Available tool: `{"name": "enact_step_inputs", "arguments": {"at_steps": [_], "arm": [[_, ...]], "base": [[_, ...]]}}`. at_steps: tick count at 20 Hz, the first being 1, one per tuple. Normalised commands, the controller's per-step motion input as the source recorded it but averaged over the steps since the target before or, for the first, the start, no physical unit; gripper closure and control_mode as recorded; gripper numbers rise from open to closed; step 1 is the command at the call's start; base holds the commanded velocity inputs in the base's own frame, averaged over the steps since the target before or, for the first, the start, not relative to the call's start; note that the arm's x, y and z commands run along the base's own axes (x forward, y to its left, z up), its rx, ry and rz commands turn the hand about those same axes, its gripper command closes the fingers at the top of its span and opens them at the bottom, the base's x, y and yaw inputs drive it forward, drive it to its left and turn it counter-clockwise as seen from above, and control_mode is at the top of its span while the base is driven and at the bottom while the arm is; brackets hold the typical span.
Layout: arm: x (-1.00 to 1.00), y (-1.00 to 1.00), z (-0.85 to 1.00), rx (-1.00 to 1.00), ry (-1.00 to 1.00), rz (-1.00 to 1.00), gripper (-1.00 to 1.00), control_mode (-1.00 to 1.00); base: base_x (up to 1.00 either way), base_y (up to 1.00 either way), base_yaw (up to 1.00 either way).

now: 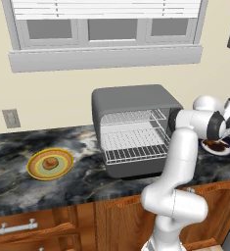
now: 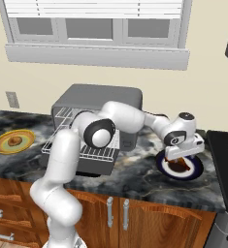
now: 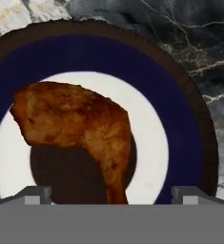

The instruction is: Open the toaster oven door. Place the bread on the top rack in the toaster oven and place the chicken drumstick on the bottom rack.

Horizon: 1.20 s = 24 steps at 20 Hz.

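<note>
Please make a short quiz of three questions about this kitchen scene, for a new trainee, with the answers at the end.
1. True or false: the bread already lies on a rack inside the toaster oven.
2. Multiple choice: the chicken drumstick rests on A) a yellow and green plate, B) a plate with a dark blue band, C) the bare counter.
3. Fill in: in the right base view the gripper hangs just above the ____.

Key
1. False: the bread sits on the yellow and green plate, left of the oven, and both racks look bare.
2. B.
3. Chicken drumstick; the fingers stand apart, one on each side of it.
</note>
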Motion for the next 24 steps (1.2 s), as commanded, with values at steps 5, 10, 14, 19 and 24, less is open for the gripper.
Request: {"name": "enact_step_inputs", "arguments": {"at_steps": [5,10,14,19,24], "arm": [[0.00,0.02,-0.11,0.00,0.06,0.07,-1.00,-1.00],[0.03,0.00,-0.13,0.00,0.09,0.05,-1.00,-1.00],[0.18,0.00,-0.08,0.00,0.07,0.06,-1.00,-1.00],[0.25,0.00,-0.02,0.00,0.08,0.07,-1.00,-1.00],[0.08,-0.02,-0.08,0.00,0.08,0.07,-1.00,-1.00]], "base": [[0.00,0.00,0.00],[0.00,0.00,0.00],[0.00,0.00,0.00],[0.00,0.00,0.00],[0.00,0.00,0.00]]}}
